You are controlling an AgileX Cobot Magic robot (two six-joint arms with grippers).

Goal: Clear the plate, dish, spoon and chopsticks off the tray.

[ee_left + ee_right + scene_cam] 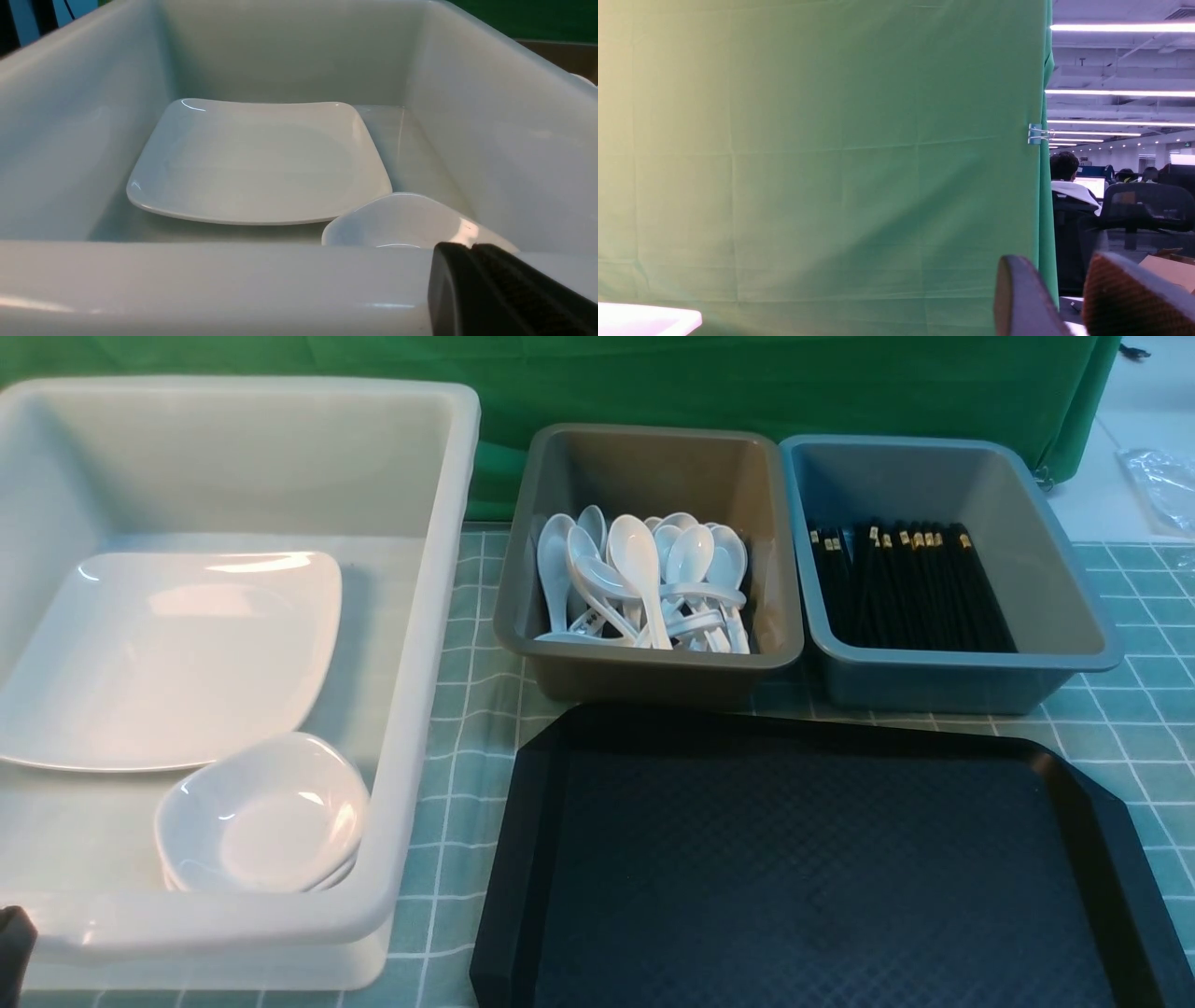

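Note:
The black tray (803, 868) lies at the front right with nothing on it. The large white plate (168, 658) (257, 163) rests flat inside the white tub (429, 616). A small white dish (261, 812) (402, 219) sits stacked on others in front of the plate. Several white spoons (644, 583) fill the grey bin (653, 431). Black chopsticks (910, 588) lie in the blue-grey bin (896, 441). My left gripper (469, 245) is shut and empty, just outside the tub's near wall, and only its tip (14, 943) shows in the front view. My right gripper (1055, 261) is open and empty, raised and facing the green cloth.
A green cloth backdrop (747, 383) hangs behind the bins. A green checked tablecloth (457, 709) covers the table between the tub, the bins and the tray. The tub's high walls (280, 60) enclose the plate and dishes.

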